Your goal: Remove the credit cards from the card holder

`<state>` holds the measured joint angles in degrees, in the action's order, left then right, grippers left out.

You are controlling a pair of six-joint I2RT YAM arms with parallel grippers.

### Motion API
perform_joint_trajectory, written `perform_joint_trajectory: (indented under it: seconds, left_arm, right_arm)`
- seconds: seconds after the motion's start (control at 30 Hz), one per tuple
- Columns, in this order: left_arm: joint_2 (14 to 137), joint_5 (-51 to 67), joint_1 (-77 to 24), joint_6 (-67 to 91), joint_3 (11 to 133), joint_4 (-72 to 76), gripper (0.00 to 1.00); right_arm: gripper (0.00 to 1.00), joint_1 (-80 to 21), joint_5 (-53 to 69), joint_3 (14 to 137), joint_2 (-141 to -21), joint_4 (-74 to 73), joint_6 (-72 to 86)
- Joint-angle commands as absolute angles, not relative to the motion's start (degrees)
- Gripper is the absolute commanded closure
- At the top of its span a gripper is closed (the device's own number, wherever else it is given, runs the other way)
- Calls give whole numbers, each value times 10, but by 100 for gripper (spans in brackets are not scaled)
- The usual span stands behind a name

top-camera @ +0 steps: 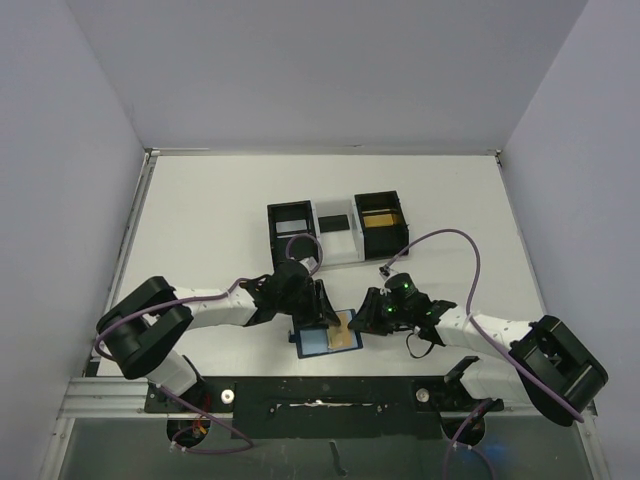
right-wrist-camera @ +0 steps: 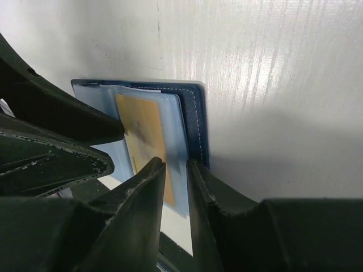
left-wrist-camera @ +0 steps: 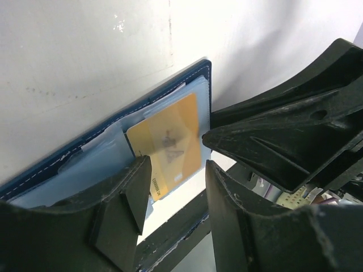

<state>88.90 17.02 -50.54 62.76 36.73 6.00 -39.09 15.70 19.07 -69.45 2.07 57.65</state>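
Open card holder (right-wrist-camera: 195,119) at the near edge of the surface (top-camera: 220,220), with the gold credit card (left-wrist-camera: 170,141) protruding from its slot.
Detail: right end effector (right-wrist-camera: 176,165) nearly together astride the card and pale sleeve (right-wrist-camera: 177,130) edge, clamping not discernible; left end effector (left-wrist-camera: 176,170) apart over the card's corner. Risk: pinching sleeve with card lifts the unrestrained holder, or the card slips free.
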Motion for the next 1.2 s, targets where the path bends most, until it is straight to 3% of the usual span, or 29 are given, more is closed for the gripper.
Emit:
perform_joint_trajectory:
  seconds: [0.0,0.67,1.0,1.17]
  left_arm:
    - [889,159,-508,632,381,52,59]
    - [870,106,-516,612,393,-32,58]
    - [888,122,-521,621,379,24,61]
    - [895,127,-521,622,379,36,64]
  right_arm:
    - [75,-396,123,180,-707,10,570]
    - [79,-398,121,200,-694,-13,555]
    - [78,-399,128,239,-625,-28,549]
    - [79,-400,153,235,-654,8,553]
